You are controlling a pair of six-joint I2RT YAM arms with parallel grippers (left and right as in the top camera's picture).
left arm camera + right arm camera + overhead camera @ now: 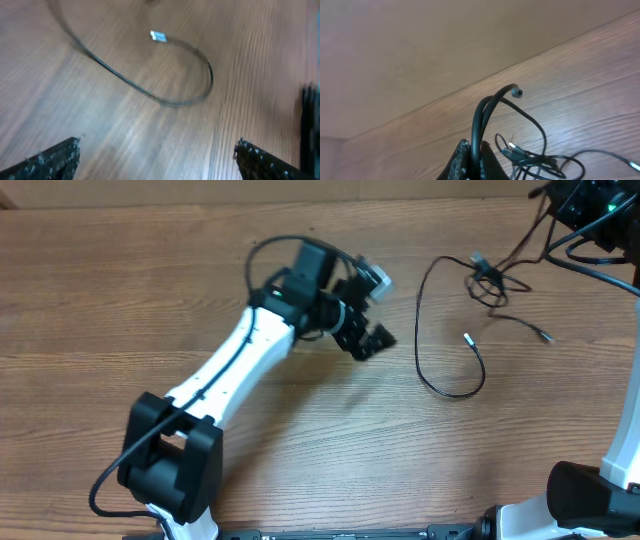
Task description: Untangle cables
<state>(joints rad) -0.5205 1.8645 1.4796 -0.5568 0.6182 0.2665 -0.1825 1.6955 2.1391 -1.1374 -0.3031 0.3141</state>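
The table [120,300] is mid-brown, with a wood-grain pattern running from 9 to 3 o'clock. The cables [440,385], at 2 o'clock on the table, are black, and each plug [467,337] is silver. The left arm [235,360] has a white link with black joints and base. The left gripper [372,345] is black, and its fingers [55,157] carry fine pale speckling. The right gripper [470,162] is black, likewise speckled. The wall [420,50] is plain beige.
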